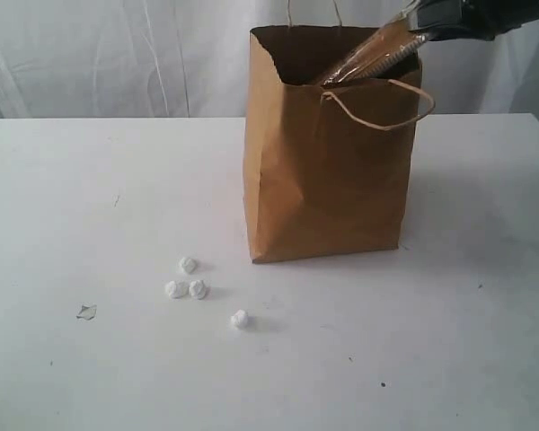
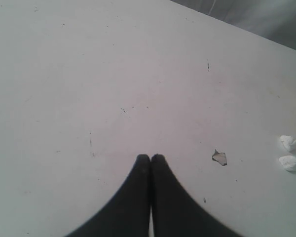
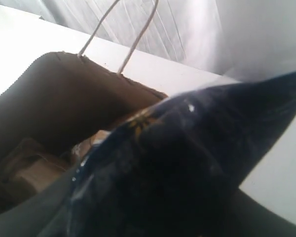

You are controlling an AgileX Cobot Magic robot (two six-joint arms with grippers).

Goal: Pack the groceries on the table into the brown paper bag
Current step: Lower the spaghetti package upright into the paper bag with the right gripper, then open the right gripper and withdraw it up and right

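The brown paper bag (image 1: 328, 180) stands upright on the table (image 1: 90, 197), its mouth open. A long dark noodle packet (image 1: 373, 54) leans out of the bag's top towards the upper right, its lower end inside. My right gripper (image 1: 428, 22) is half open at the packet's upper end. In the right wrist view the packet (image 3: 197, 163) fills the foreground and hides the fingers; behind it lies the bag's dark interior (image 3: 54, 94), with brownish items low inside. My left gripper (image 2: 150, 158) hangs shut and empty over bare tabletop (image 2: 113, 74), outside the exterior view.
Several small crumpled white balls (image 1: 189, 265) lie in front of the bag's left corner, two of them (image 2: 288, 143) in the left wrist view. A small torn scrap (image 1: 86, 312) (image 2: 219, 157) lies further left. A white curtain (image 1: 117, 54) hangs behind the table.
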